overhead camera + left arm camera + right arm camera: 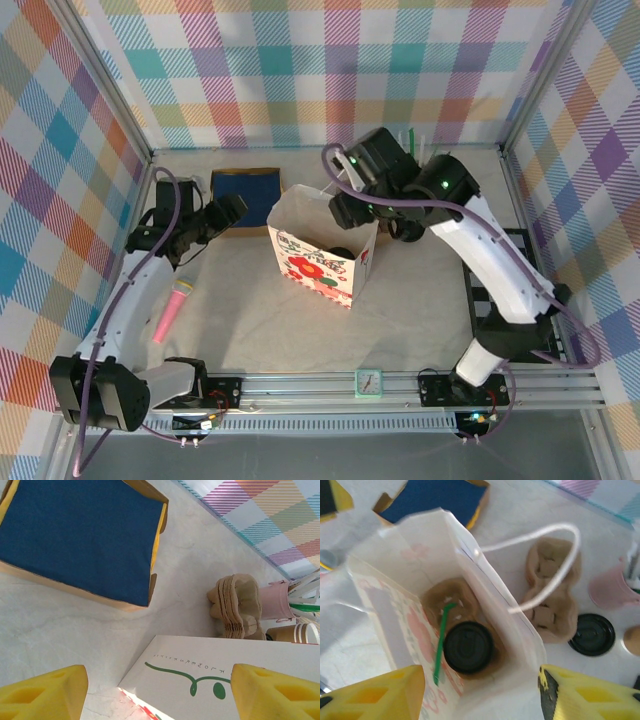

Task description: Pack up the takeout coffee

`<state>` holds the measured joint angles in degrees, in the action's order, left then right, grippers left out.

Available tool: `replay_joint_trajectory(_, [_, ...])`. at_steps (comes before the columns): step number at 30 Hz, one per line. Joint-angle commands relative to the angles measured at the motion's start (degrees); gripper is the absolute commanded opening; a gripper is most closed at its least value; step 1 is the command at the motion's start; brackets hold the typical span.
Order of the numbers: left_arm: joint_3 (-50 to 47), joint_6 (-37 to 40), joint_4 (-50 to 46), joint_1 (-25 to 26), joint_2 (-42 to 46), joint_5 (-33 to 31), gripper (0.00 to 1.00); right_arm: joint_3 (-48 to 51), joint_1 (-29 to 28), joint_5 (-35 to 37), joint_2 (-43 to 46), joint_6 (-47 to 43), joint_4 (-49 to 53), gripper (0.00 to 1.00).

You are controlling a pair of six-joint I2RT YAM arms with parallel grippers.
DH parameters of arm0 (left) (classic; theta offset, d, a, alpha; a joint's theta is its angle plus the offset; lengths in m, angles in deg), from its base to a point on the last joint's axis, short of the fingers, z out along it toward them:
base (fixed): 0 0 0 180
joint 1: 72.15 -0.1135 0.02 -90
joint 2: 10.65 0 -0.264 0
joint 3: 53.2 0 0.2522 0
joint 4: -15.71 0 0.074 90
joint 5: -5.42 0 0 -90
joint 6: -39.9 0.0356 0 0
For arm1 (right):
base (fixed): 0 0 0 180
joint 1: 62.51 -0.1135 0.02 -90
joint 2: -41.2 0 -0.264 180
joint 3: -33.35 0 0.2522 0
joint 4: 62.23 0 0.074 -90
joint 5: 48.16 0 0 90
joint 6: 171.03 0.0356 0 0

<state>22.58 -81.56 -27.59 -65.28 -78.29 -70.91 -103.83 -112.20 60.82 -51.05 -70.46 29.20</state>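
Observation:
The takeout coffee (468, 647), a brown cup with a round black lid, stands upright inside the white flowered bag (320, 245), in a brown tray at the bag's bottom (451, 597). A green straw (441, 640) leans beside it. My right gripper (481, 696) hangs open over the bag's mouth, above the cup and not touching it; its yellow fingers (375, 695) are above the bag's right side. In the top view it (355, 213) hovers over the bag's far right corner. My left gripper (159, 695) is open, just left of the bag's side panel (225, 675), holding nothing.
A box of blue napkins (245, 190) sits behind the left gripper. Behind the bag are stacked cardboard trays (552, 595), a loose black lid (592, 634), a pink holder with straws (277, 602) and paper cups (295, 632). A pink object (172, 310) lies front left.

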Motion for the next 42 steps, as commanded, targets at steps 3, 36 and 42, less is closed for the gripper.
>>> replay_joint_trajectory(3, [2.6,0.3,4.1,1.4,-3.6,2.3,0.75,13.9,2.0,1.7,8.5,7.0,-2.3,0.63])
replay_joint_trajectory(36, [3.8,1.8,4.1,10.1,-8.4,-0.6,0.73,29.4,6.8,-4.9,12.7,10.0,-10.6,0.03])
replay_joint_trajectory(42, [6.0,3.3,1.7,10.1,-8.8,-2.0,0.73,27.6,7.8,-2.6,14.0,8.2,-6.1,0.04])
